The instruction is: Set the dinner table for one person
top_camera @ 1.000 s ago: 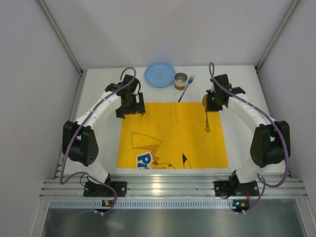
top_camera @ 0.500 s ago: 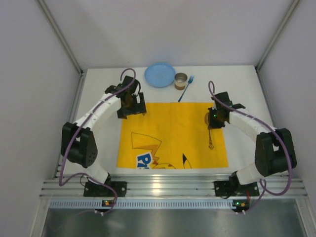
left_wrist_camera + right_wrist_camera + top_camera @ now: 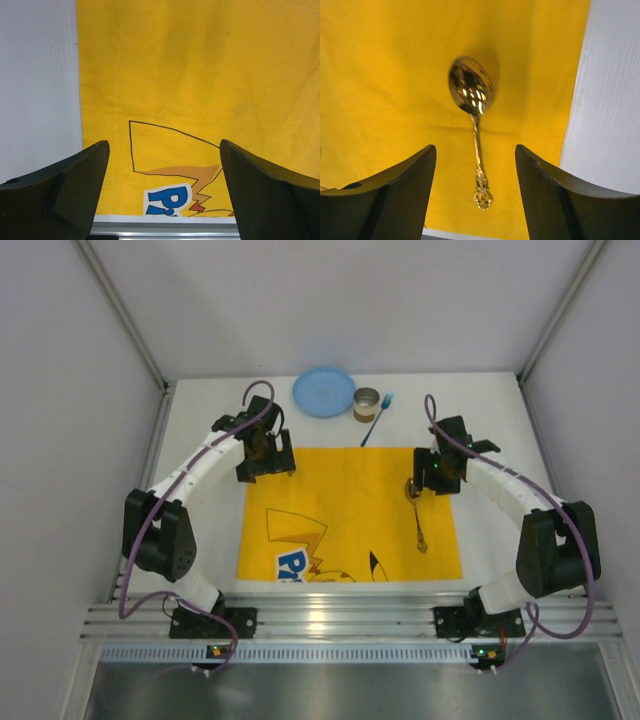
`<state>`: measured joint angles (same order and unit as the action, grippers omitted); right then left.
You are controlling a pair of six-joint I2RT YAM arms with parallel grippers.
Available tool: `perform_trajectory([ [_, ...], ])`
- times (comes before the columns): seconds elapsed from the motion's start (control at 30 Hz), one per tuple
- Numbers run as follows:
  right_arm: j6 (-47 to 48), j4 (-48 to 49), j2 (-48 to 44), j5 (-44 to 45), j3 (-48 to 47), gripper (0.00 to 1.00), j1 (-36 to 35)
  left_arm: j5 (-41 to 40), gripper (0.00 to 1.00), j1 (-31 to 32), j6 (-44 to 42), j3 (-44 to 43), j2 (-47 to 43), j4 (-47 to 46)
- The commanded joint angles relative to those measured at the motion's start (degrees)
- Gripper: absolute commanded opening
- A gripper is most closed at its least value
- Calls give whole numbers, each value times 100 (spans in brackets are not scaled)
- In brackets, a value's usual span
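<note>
The dinner table (image 3: 500, 410) is the white top under both arms, with a yellow cartoon placemat (image 3: 340, 500) spread on it. A gold spoon (image 3: 418, 515) lies near the placemat's right edge, bowl toward the far side. In the right wrist view the spoon (image 3: 476, 140) rests on the cloth, free between and below the fingers. My right gripper (image 3: 432, 472) (image 3: 475, 150) hovers open just above it, holding nothing. My left gripper (image 3: 265, 455) (image 3: 163, 145) is wide open and empty over the placemat's far left corner.
A blue plate (image 3: 323, 391), a small open can (image 3: 367, 404) and a blue fork (image 3: 377, 418) sit on the table beyond the placemat's far edge. Grey walls close in the sides. An aluminium rail (image 3: 340, 620) runs along the near edge.
My right arm carried the spoon nearer over the placemat, then its jaws opened and let it go; the spoon now lies on the cloth. The left arm has barely moved.
</note>
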<state>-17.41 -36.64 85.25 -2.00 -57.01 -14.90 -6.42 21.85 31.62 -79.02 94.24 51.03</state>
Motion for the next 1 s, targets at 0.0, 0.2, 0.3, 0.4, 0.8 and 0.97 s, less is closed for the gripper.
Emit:
perform_trajectory([
  [0.0, 62, -89, -352, -150, -1099, 66, -49, -44, 97, 22, 29, 18, -230, -128],
  [0.2, -236, 43, 1102, -651, -3199, 71, -57, -9, 97, 21, 3, -87, -116, -137],
  [0.3, -412, 34, 2332, -1037, -4605, 71, -40, -18, 97, 21, -67, -210, -72, -93],
  [0.4, -684, 8, 3589, -1424, -6055, 71, -5, -79, 97, 21, -129, -280, -46, -31],
  [0.8, -1449, -80, 5704, -943, -7939, 70, -5, -642, 98, -5, -507, -315, -142, 57],
  [0.97, -1564, -62, 5836, -750, -7974, 28, -31, -730, 98, -84, -648, -447, 7, 136],
])
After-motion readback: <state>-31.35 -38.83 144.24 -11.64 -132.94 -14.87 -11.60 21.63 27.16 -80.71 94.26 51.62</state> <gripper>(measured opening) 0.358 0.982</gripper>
